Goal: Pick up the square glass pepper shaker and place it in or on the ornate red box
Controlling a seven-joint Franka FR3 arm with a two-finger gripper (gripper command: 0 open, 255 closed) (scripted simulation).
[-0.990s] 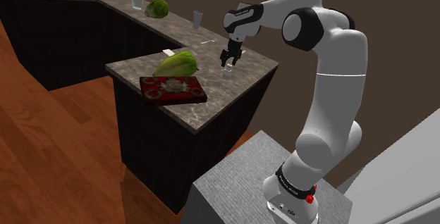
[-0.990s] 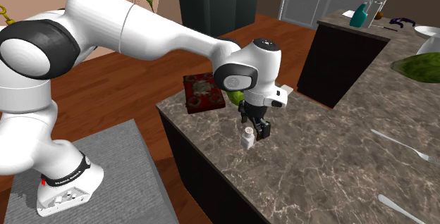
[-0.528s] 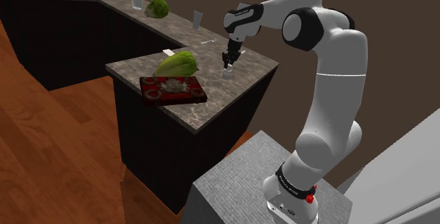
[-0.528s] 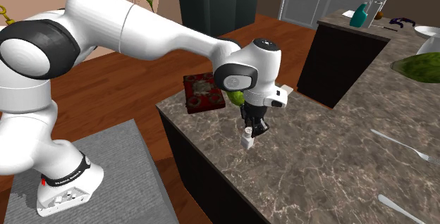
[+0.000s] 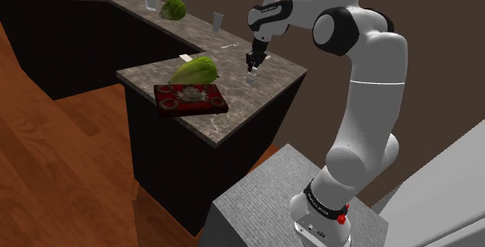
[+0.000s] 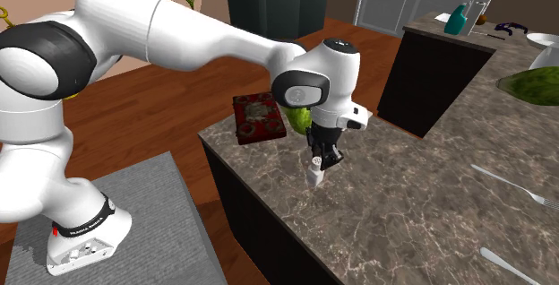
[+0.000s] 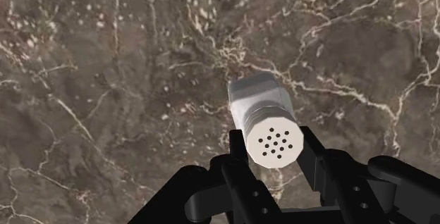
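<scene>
- While the black gripper [image 7: 275, 152] hangs over the marbled counter [image 5: 256, 104], its two fingers are clamped on the pepper shaker [image 7: 262, 106], one on each side just under the perforated white cap.
- The shaker is a small, pale, square-bodied thing. It is upright in the grip, above the far right part of the counter in the shoulder view and close over the stone. It looks barely raised, though I cannot tell for certain that its base is clear of the surface.
- The grasp looks done to me. The lift, the carry and the setting down are left.
- The ornate red box [image 5: 190, 99] lies flat by the counter's near edge, toward the shoulder view's left of the shaker and well apart from it. Nothing rests on its patterned top.
- A green lettuce head [image 5: 196, 70] sits just beside the box on its far side, close to the likely path. I'd judge the shaker needs enough height to pass it before coming down on the box.
</scene>
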